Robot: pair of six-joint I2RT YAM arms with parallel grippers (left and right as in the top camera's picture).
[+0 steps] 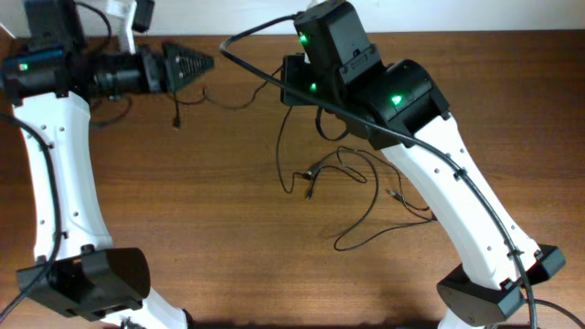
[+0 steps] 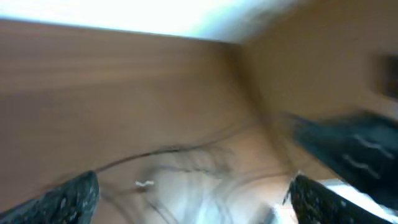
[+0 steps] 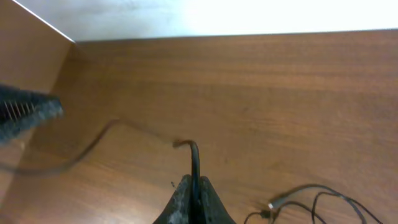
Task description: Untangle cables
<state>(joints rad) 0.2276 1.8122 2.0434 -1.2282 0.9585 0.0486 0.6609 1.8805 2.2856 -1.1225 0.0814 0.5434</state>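
Several thin black cables (image 1: 345,170) lie in a loose tangle on the wooden table (image 1: 201,210), right of centre. One cable (image 1: 239,103) runs left from the tangle to a plug (image 1: 175,120). My right gripper (image 3: 194,186) is shut on this thin cable (image 3: 194,158), which rises from the fingertips, bends and trails off to the left. In the overhead view the right arm covers most of that gripper. My left gripper (image 1: 192,64) is at the table's back left, pointing right. Its fingers (image 2: 193,196) are wide apart and empty above blurred cable (image 2: 168,151).
A plug (image 3: 273,204) and cable loops lie at the bottom right of the right wrist view. The left gripper's finger (image 3: 28,112) shows at that view's left edge. A thick black arm cable (image 1: 265,73) arcs over the back of the table. The table's back edge meets a white wall (image 3: 217,15).
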